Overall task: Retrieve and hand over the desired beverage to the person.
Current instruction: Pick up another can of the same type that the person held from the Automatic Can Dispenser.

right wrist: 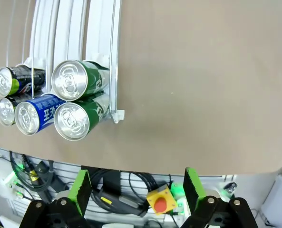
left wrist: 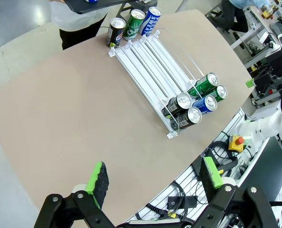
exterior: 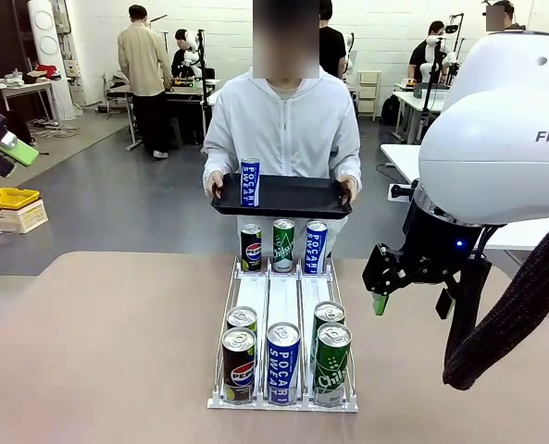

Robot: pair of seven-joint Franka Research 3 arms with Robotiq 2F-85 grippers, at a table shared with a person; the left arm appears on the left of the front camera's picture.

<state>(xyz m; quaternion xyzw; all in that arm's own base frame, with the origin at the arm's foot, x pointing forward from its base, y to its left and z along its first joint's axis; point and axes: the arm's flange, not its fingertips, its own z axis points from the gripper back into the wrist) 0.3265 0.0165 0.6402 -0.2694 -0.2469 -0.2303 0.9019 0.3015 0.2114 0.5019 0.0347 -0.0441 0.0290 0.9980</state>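
Upper centre: the person is holding a black tray carrying an upright blue-and-white can. The left gripper and right gripper are hanging spread wide.

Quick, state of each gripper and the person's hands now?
Left gripper: open, empty.
Right gripper: open, empty.
Person's hands: both holding the tray with one can on it.

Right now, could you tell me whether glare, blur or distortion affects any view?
Front view: evenly lit, nearest blue Pocari Sweat can sharp. Left wrist view: wide-angle lens bows the beige tabletop's edge. Right wrist view: lower green can's silver lid glints.
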